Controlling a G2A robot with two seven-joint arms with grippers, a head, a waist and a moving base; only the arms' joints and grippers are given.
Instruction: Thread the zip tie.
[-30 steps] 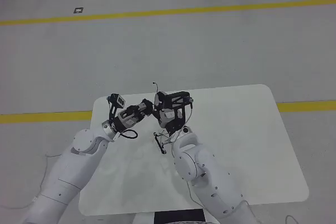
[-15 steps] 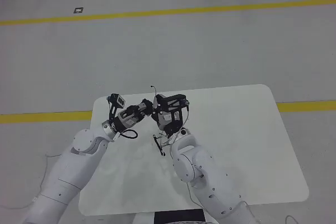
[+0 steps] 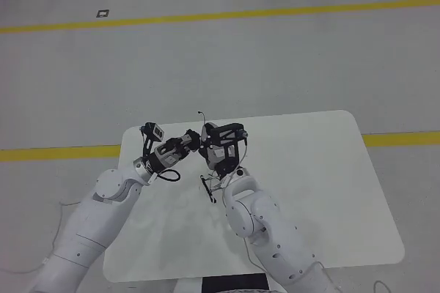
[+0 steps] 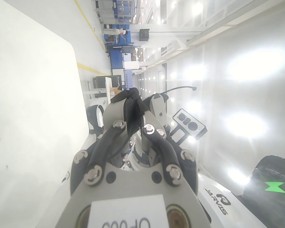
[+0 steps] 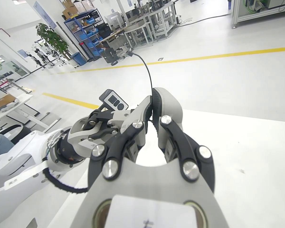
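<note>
Right gripper (image 5: 153, 106) clamped on zip tie (image 5: 147, 69). The tie curves out past the fingertips toward 12 o'clock, head end free. Left gripper (image 4: 131, 104) at its 9 o'clock, tips touching, fingers pressed together, contents unclear. Both above table (image 3: 315, 183), 10 o'clock corner.

Left tool (image 3: 193, 139) and right tool (image 3: 204, 141) meet above the table (image 3: 315, 183), zip tie (image 3: 202, 117) jutting beyond them.

Zip tie (image 5: 147, 70) lower length hidden inside right gripper (image 5: 153, 102) pinch; from above, tie mere hairline at gripper's 12 o'clock, head unreadable.
</note>
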